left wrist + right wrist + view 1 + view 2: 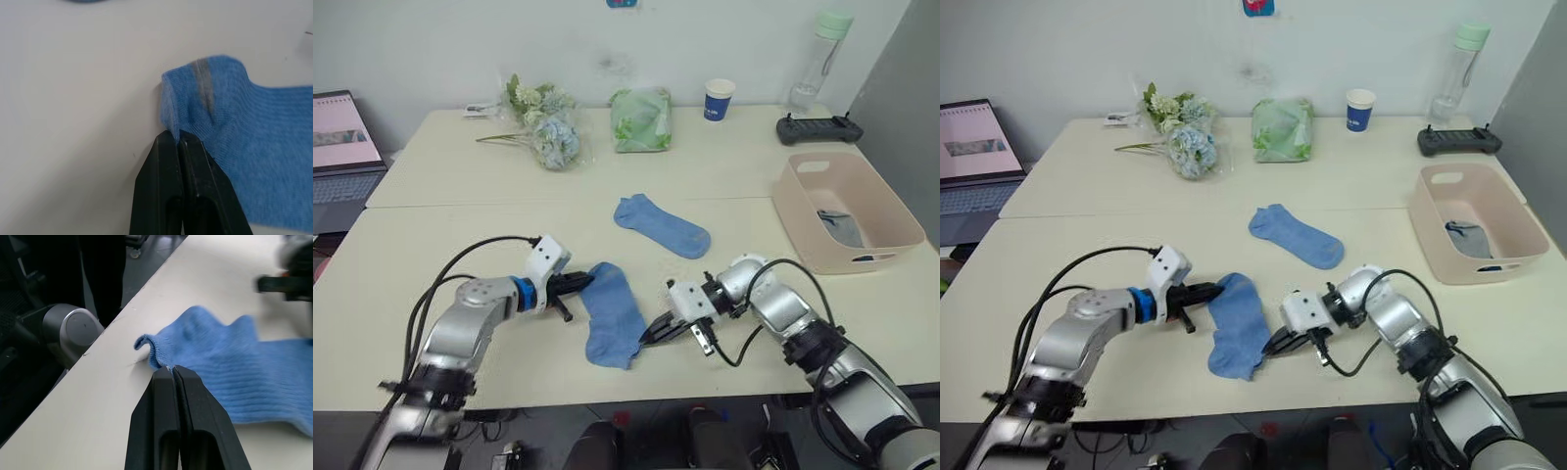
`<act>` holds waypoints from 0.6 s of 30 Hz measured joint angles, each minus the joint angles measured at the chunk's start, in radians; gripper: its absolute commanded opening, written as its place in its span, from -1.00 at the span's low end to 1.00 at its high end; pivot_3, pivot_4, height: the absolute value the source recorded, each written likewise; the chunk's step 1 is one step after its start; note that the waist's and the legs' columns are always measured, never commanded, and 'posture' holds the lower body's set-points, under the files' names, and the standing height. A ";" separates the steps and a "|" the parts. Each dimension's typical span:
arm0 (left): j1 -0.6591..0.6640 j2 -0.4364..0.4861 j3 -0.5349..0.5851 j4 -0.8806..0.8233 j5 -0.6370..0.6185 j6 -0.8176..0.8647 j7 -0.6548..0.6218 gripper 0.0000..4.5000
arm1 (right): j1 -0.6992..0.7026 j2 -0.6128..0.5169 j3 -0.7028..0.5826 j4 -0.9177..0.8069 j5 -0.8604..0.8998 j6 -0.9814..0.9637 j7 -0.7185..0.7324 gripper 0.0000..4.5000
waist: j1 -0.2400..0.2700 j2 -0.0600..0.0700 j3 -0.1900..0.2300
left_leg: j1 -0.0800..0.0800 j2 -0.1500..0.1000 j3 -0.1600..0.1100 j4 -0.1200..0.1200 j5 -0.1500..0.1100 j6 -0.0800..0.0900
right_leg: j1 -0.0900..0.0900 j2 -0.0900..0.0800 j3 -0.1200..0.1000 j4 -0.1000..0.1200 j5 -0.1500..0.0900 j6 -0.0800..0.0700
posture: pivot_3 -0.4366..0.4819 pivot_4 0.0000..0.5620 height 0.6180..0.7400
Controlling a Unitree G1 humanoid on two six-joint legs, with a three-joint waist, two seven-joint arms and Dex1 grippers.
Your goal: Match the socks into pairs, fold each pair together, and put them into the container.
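A light blue sock (610, 315) lies lengthwise near the table's front edge, held at both ends. My left gripper (579, 282) is shut on its far end, pinching the raised edge (171, 117) between its fingertips. My right gripper (648, 338) is shut on the near end, where the fabric curls up (151, 350). The other light blue sock (663, 226) lies flat mid-table, apart from both grippers. The pale pink container (783, 201) stands at the right, with a grey sock (844, 229) and something dark inside.
Along the back of the table are a bunch of flowers (548, 127), a green bag (641, 119), a blue paper cup (719, 99), a bottle (818, 49) and a black controller (819, 128). A laptop (342, 147) sits far left. The table's front edge runs close to the held sock.
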 measured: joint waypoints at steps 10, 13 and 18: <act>0.299 -0.101 0.151 -0.439 -0.137 0.235 0.226 -1.00 | -0.020 -0.057 -0.097 0.042 0.093 0.184 0.036 -0.97 | 0.018 0.000 0.000 | 0.000 0.000 0.001 0.000 0.000 0.000 | 0.001 -0.001 0.001 -0.001 0.000 0.000 | -0.05 -0.47 1.00; 0.358 -0.144 0.149 -0.472 -0.137 0.233 0.283 -0.91 | -0.030 -0.087 -0.143 0.057 0.103 0.202 0.028 -0.80 | 0.020 0.000 0.000 | 0.000 0.000 0.001 0.000 0.000 0.000 | 0.001 -0.001 0.000 -0.001 0.000 0.000 | -0.05 -0.47 1.00; 0.353 -0.161 0.152 -0.470 -0.135 0.206 0.317 -0.34 | 0.015 -0.130 -0.186 0.037 0.099 0.225 -0.038 -0.11 | 0.022 0.000 0.000 | -0.001 -0.001 0.002 0.000 0.000 0.000 | 0.001 -0.001 0.001 -0.002 0.000 0.000 | -0.05 -0.47 1.00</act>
